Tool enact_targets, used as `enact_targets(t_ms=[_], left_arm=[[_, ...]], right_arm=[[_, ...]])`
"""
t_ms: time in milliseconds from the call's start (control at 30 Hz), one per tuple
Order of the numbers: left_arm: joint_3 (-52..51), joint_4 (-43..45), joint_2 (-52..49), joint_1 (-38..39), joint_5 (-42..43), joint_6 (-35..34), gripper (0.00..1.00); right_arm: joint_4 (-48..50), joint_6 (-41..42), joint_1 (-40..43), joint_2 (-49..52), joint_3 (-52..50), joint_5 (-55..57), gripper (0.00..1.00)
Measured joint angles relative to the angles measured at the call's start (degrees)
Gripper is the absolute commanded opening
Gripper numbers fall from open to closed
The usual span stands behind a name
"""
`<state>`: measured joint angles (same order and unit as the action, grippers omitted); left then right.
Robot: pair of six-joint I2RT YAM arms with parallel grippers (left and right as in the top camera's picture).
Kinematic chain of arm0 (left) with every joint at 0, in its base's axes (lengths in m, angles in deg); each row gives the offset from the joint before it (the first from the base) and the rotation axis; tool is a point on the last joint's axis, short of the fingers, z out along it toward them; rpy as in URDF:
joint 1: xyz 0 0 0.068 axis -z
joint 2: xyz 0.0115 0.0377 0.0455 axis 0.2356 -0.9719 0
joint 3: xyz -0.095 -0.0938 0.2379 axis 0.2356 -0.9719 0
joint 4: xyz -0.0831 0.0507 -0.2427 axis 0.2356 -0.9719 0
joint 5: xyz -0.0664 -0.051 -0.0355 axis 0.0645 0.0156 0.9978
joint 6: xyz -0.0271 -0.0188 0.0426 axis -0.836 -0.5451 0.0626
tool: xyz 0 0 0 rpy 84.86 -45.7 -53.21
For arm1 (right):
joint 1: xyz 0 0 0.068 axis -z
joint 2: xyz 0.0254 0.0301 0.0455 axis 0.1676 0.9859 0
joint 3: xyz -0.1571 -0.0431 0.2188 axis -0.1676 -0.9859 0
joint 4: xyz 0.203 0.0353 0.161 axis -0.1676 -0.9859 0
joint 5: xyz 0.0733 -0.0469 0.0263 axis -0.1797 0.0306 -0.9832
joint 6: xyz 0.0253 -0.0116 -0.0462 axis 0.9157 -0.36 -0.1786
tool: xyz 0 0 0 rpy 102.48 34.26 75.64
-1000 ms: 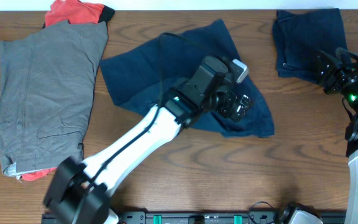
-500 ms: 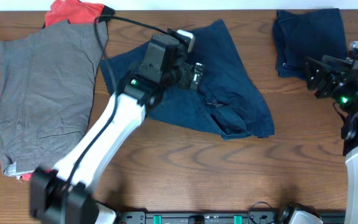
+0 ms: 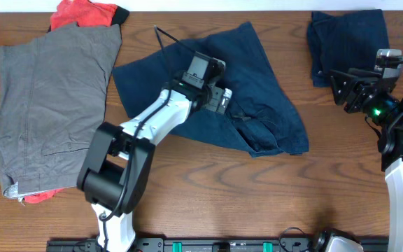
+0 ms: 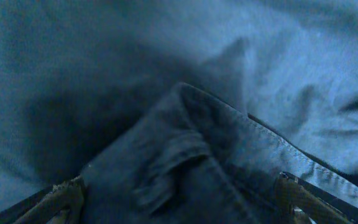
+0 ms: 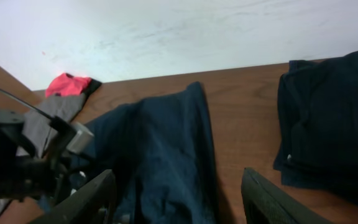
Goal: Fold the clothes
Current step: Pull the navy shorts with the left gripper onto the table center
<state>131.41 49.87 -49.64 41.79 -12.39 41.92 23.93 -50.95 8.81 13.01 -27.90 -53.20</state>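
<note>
Dark navy shorts (image 3: pixel 257 70) lie spread and rumpled at the table's middle. My left gripper (image 3: pixel 222 100) is low over their centre. In the left wrist view its jaws stand wide apart, and a raised seamed fold (image 4: pixel 191 143) of the navy cloth lies between the fingertips (image 4: pixel 58 199). A second navy pair (image 3: pixel 348 42), folded, lies at the back right. My right gripper (image 3: pixel 341 89) hovers open just in front of that pair, with nothing between its fingers (image 5: pixel 92 199). Grey shorts (image 3: pixel 47 98) lie flat at the left, over a red-orange, black-trimmed piece (image 3: pixel 82 12).
Bare brown wood (image 3: pixel 208 189) shows in front of the navy shorts and between the two navy pairs. A white wall (image 5: pixel 166 31) runs behind the table's far edge. A black rail (image 3: pixel 222 245) lines the near edge.
My left gripper has swung from the lower right part of the middle shorts up and left to their centre, uncovering a crumpled fold there. The right gripper has drifted left.
</note>
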Motion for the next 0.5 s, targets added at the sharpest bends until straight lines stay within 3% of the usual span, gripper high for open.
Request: enact_targets(t_ms=[67, 167, 233, 300, 333, 500], left_arm=[[0.0, 0.1, -0.9, 0.7, -0.2, 0.0, 0.93], [0.0, -0.1, -1.0, 1.5, -1.8, 0.0, 0.48], [0.0, -0.6, -1.0, 1.7, -3.3, 0.5, 0.26], [0.0, -1.9, -1.0, 1.7, -5.0, 0.5, 0.11], [0.0, -2.6, -0.9, 1.7, -5.8, 0.4, 0.06], [-0.1, -9.7, 2.8, 1.7, -8.6, -0.5, 0.06]], right_arm=[[0.0, -0.2, -0.2, 0.3, 0.0, 0.0, 0.62], [-0.2, -0.4, -0.4, 0.9, 0.0, 0.3, 0.61], [-0.2, -0.6, -0.4, 1.2, 0.0, 0.5, 0.54], [-0.3, -0.8, -0.4, 1.3, 0.0, 0.7, 0.50], [-0.3, -0.9, -0.4, 1.4, 0.0, 0.8, 0.49], [-0.4, -0.8, -0.4, 1.5, 0.0, 1.3, 0.40]])
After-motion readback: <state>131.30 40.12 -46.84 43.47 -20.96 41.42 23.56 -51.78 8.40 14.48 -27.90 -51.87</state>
